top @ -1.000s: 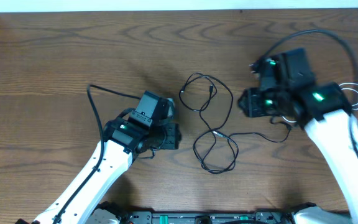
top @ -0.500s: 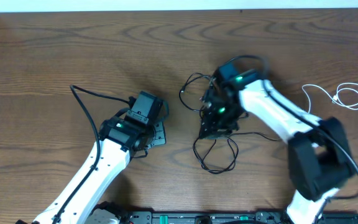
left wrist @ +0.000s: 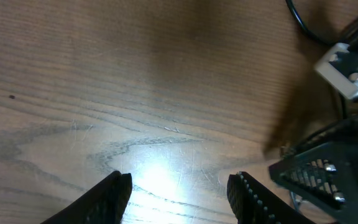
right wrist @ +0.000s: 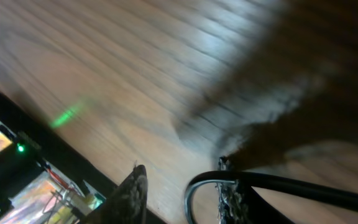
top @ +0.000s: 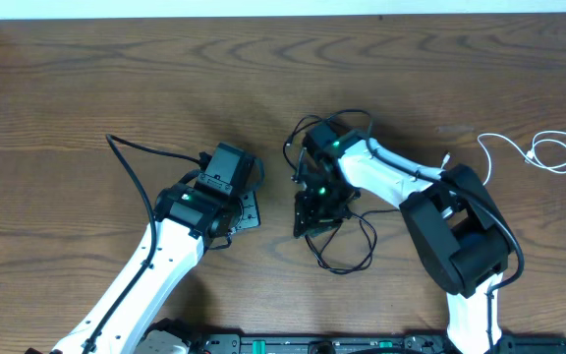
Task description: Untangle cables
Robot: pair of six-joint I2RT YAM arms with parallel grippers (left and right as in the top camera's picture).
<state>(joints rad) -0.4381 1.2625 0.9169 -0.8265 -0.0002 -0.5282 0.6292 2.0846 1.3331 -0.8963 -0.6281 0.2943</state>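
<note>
Wood-grain tabletop [top: 86, 79] is occupied at its centre by the black cables [top: 338, 269], laid in overlapping loops whose long axis runs from near edge to far. The white cable [top: 550, 152] is set well apart at the right. The right gripper [top: 312, 208] is held directly over the loops, jaws parted, with one strand beside a finger. The left gripper [top: 249, 212], partly open over bare wood, is placed just left of the tangle, so the right arm is judged nearer.

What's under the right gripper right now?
The black cable tangle: loops stick out above and below the right gripper. The overhead view hides the part beneath; the wrist camera shows one strand curving by its fingers.
</note>
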